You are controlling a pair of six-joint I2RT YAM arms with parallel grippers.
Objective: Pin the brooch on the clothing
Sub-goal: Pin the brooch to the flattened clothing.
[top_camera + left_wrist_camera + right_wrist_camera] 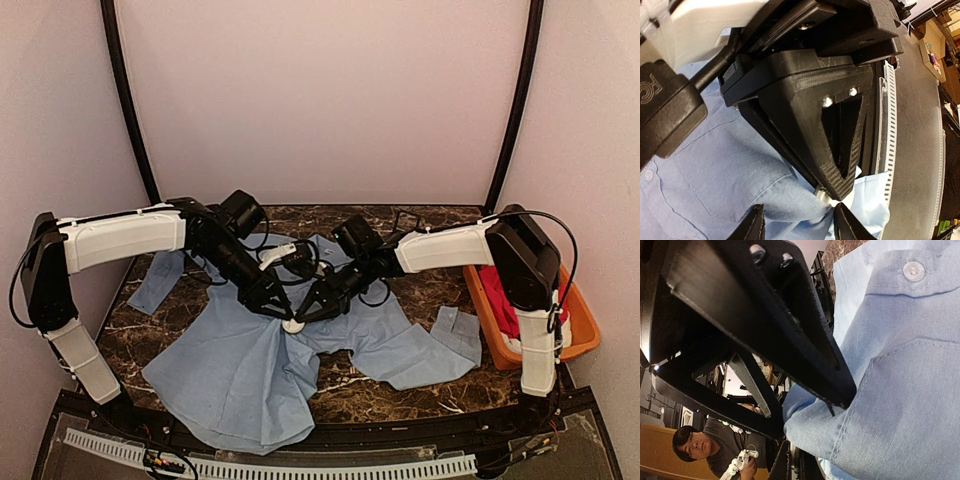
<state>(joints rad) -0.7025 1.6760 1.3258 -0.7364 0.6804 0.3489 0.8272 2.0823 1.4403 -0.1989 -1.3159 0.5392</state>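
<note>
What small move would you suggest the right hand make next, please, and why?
I'd probably nudge the shut right hand a touch into the raised fold of the shirt; its tip meets that fold between the left hand's fingers, beside the small white brooch.

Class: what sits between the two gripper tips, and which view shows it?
A small white disc, probably the brooch, on the shirt, between left gripper and right gripper; seen in the top view.

The top external view looks down from above and behind the arm bases, far enough back to take in the whole table. The left wrist view sits close behind its fingers, facing out past them (the right wrist view likewise). All three views share the shirt fold beyond the fingertips.
</note>
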